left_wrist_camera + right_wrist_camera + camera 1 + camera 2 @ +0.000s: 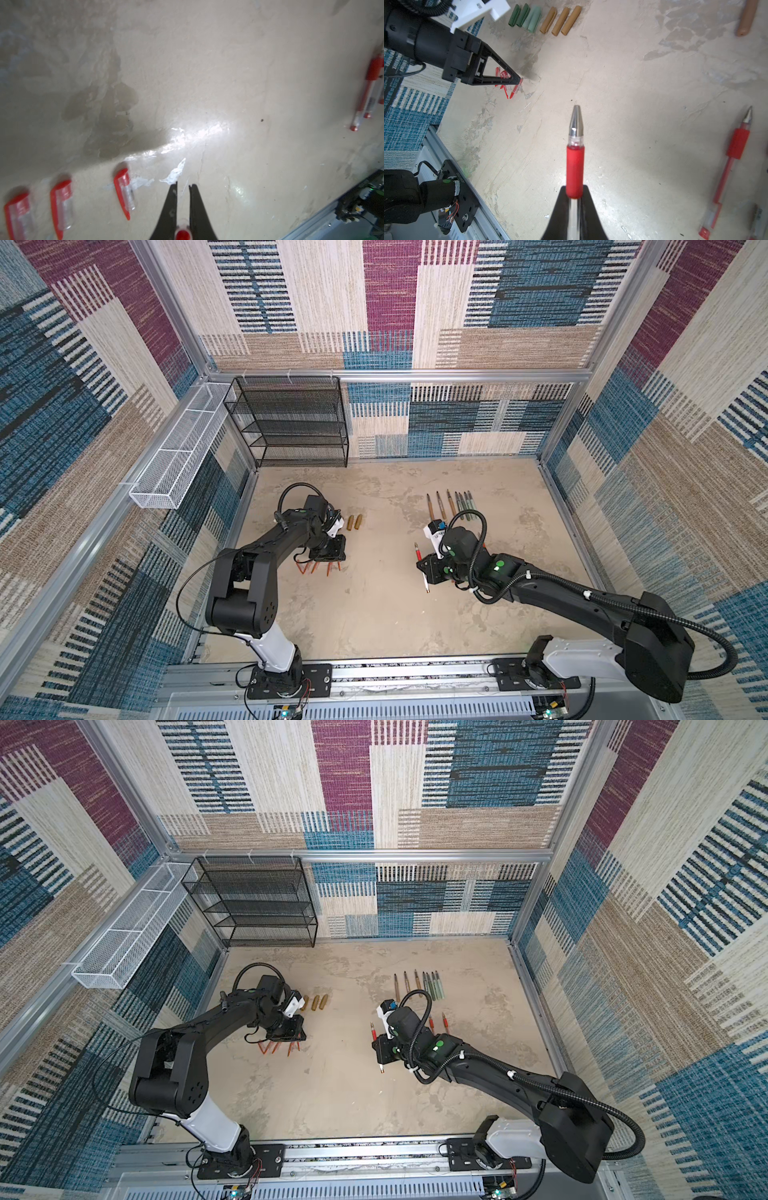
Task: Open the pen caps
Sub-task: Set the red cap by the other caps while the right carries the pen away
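My left gripper (182,185) is shut on a red pen cap (182,233) that sits deep between its jaws, low over the table. Three loose red pen caps (124,191) lie beside it and also show in a top view (315,568). Green pen caps (525,17) and gold pen caps (562,21) lie in a row behind the left gripper (334,562). My right gripper (574,191) is shut on an uncapped red pen (574,166), its silver tip bare. It holds the pen above mid-table (422,568).
Uncapped brown and green pen bodies (451,504) lie in a row at the back right. Red pens (735,149) lie beside the right arm. A black mesh shelf (291,423) and a white mesh basket (174,456) stand at the back left. A metal rail (374,672) borders the front.
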